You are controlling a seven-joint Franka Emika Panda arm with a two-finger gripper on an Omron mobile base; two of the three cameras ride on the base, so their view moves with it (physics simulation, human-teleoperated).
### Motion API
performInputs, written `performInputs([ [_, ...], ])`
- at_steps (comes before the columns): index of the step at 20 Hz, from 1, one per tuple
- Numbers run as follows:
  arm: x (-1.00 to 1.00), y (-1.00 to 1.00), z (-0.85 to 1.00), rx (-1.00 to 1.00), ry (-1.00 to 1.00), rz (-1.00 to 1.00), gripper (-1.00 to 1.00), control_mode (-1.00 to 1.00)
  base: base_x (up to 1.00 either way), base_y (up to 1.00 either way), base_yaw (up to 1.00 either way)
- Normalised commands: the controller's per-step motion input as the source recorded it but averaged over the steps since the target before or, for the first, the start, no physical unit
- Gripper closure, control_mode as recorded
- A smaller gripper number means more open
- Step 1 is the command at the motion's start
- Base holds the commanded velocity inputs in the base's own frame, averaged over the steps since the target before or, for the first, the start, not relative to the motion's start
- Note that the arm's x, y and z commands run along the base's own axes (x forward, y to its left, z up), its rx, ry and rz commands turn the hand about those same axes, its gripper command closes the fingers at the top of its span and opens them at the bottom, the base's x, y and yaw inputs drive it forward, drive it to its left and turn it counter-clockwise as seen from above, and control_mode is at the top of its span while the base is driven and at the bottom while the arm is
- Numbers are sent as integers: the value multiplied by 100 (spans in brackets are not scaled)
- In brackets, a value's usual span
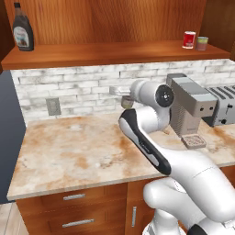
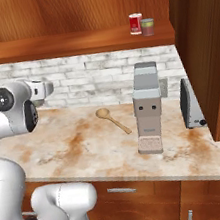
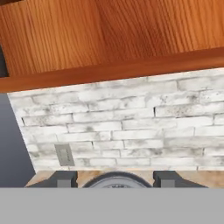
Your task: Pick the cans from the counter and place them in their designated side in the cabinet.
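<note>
— What's on the bench (image 2: 64, 155)?

— A wooden spoon (image 2: 112, 119), a grey coffee machine (image 2: 147, 111) to its right, and a toaster (image 2: 191, 106) past that.

— And the shelf (image 1: 105, 54)?

— A dark syrup bottle (image 1: 22, 27) at the left end. At the right end, a red can (image 1: 188, 40) with a green-and-pink one (image 1: 202, 43) just beside it.

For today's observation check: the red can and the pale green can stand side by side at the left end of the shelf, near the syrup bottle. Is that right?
Not quite. The red can and the pale green can stand side by side at the right end of the shelf; the syrup bottle is at the left end. The left base view shows it.
</note>
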Motion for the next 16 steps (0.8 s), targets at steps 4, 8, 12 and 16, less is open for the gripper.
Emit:
performInputs([
  [4, -34, -26, 33, 0, -1, 0, 100, -100, 0, 0, 0],
  [8, -32, -20, 39, 0, 11, 0, 100, -100, 0, 0, 0],
  [12, -39, -20, 42, 0, 8, 0, 100, -100, 0, 0, 0],
  [16, -43, -25, 32, 0, 1, 0, 100, -100, 0, 0, 0],
])
